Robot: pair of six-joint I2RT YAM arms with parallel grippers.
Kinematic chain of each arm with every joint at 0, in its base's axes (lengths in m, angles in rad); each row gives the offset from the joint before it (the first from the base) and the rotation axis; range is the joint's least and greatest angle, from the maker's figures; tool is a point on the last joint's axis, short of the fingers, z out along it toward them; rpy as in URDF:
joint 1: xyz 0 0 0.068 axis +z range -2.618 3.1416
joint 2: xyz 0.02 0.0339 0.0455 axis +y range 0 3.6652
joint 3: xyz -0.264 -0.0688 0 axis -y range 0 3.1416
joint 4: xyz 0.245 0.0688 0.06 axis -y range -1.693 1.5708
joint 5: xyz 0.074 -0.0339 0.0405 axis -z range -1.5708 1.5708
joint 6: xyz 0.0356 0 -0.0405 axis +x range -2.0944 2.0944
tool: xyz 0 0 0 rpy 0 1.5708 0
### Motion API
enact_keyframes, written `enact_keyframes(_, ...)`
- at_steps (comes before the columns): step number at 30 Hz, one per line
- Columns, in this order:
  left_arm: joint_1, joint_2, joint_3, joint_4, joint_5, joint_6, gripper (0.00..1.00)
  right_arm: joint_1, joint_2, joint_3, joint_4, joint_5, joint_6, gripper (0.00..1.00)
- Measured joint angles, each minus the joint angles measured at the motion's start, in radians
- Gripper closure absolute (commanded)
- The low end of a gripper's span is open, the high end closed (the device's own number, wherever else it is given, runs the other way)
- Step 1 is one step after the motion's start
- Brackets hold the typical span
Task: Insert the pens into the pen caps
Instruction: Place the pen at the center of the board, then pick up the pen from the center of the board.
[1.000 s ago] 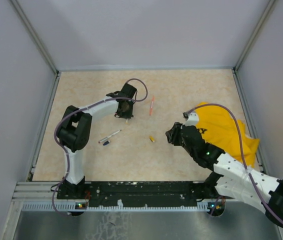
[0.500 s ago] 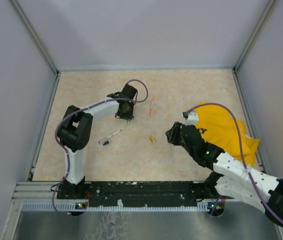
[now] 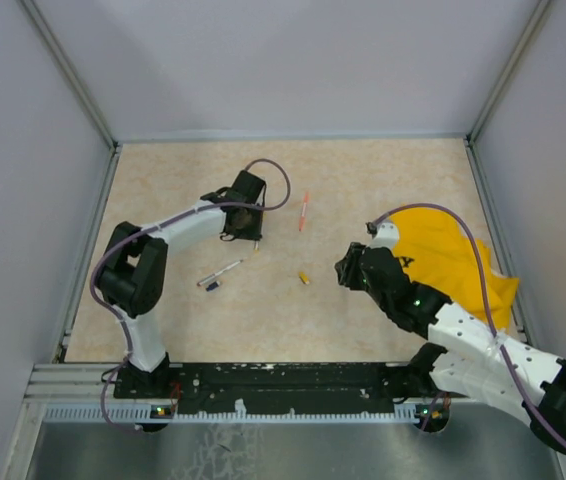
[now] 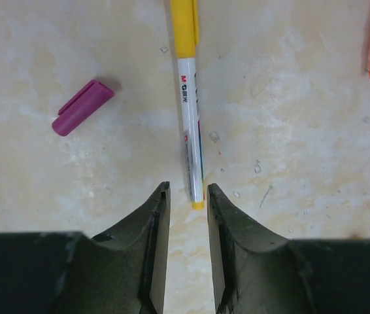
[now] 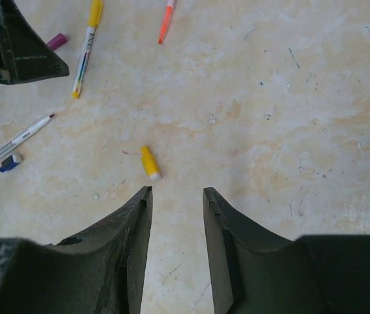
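The left end effector (image 4: 187, 190) and right end effector (image 5: 176, 191) stand part-open, empty. A stubby purple cap (image 4: 82, 107) lies left of a white pen (image 4: 190, 131) on the mottled table (image 4: 302, 144).

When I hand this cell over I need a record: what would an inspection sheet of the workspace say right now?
Surface: beige marbled tabletop, faint ink specks.
Job's things: yellow-capped pen, tail end between the left claw's tips; purple cap loose beside it; orange pen further off; white pen uncapped, dark blue cap by its end; yellow cap loose, alone.
Clutter: yellow cloth under the right arm.
Claws: left claw open, gripping nothing; right claw open, empty, near the yellow cap.
Cables: purple cable looped over each arm.
Surroundings: grey walls, metal rail at the near edge.
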Motion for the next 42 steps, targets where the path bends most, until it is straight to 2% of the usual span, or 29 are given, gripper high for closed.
enact_keyframes(7,0.000,-0.189,-0.057,0.016,-0.001,0.058,0.57,-0.002,0.032,0.058,-0.078,0.013,-0.020,0.60)
enact_keyframes(14,0.000,-0.254,-0.100,-0.048,-0.009,0.141,0.56,-0.013,0.072,0.085,-0.104,-0.014,-0.051,0.60)
enact_keyframes(23,0.000,-0.259,-0.160,-0.193,0.000,0.221,0.54,-0.029,0.122,0.085,-0.103,-0.089,-0.081,0.60)
enact_keyframes(42,0.001,-0.131,-0.160,-0.216,-0.002,0.284,0.55,-0.031,0.142,0.103,-0.106,-0.135,-0.096,0.60)
